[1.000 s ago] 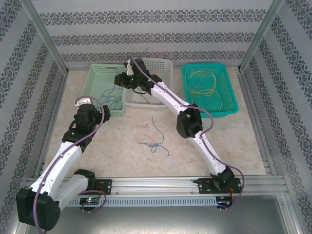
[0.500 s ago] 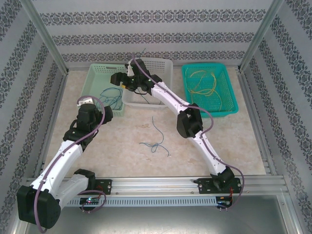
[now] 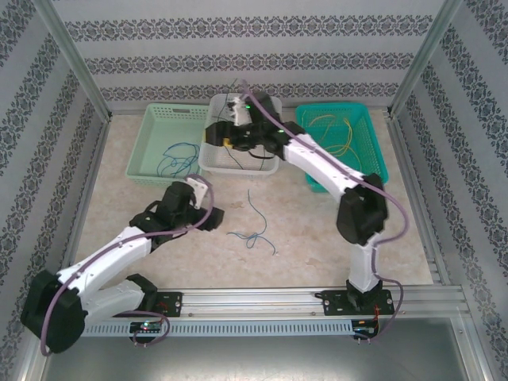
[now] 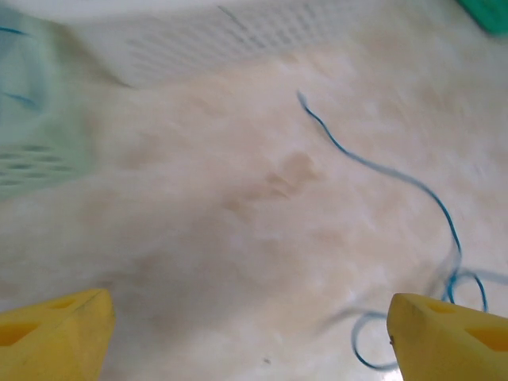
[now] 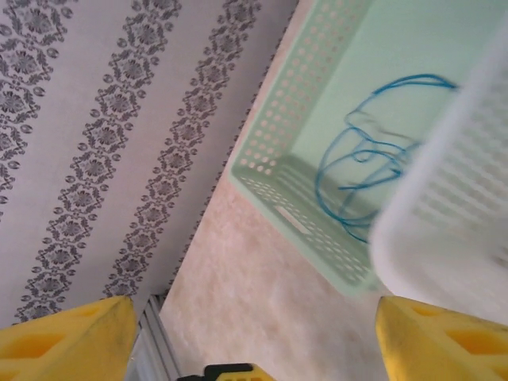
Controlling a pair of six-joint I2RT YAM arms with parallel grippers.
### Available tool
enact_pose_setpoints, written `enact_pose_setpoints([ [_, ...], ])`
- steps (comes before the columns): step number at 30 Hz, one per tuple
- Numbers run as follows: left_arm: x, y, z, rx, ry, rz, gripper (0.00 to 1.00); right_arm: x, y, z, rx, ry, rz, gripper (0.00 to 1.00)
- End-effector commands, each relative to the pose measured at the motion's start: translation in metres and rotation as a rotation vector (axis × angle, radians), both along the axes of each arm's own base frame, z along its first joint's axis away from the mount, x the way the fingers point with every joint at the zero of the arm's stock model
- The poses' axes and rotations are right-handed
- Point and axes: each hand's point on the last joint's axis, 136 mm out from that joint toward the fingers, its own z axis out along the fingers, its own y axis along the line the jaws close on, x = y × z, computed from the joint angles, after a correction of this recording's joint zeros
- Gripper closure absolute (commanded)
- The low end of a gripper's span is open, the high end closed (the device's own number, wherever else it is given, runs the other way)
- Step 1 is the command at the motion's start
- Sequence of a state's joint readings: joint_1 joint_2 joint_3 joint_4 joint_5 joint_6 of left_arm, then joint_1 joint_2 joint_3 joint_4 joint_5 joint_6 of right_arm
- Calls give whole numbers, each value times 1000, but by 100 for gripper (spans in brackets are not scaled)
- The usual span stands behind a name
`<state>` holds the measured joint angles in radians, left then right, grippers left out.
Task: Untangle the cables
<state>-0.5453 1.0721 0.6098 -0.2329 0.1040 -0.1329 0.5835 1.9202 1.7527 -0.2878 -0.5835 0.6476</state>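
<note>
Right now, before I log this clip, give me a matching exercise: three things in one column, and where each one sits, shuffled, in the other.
Things:
1. yellow cables
2. blue cable loops
3. left gripper

Places:
A. over the table, beside a loose blue cable
B. inside the pale green basket
C. inside the teal basket

Pairs: 1-C; 2-B; 3-A
</note>
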Motion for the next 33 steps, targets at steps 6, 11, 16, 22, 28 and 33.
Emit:
enact_pose_setpoints([
  [6, -31, -46, -19, 114, 22, -343, 11, -3, -126, -27, -67, 5, -210, 19],
  [11, -41, -54, -44, 288, 95, -445, 11, -10, -165, -33, -67, 21, -284, 17],
  [16, -36, -48, -51, 390, 92, -430, 13, -9, -183, -36, -71, 32, -312, 17],
  [22, -32, -51, -57, 438, 109, -465, 17, -7, -188, -40, -71, 44, -314, 16],
  [28, -27, -62, -73, 480, 151, -508, 23, -7, -199, -39, -70, 45, -333, 16],
  [33, -21, -68, -81, 502, 171, -525, 50, -9, -215, -39, -69, 44, -368, 16],
])
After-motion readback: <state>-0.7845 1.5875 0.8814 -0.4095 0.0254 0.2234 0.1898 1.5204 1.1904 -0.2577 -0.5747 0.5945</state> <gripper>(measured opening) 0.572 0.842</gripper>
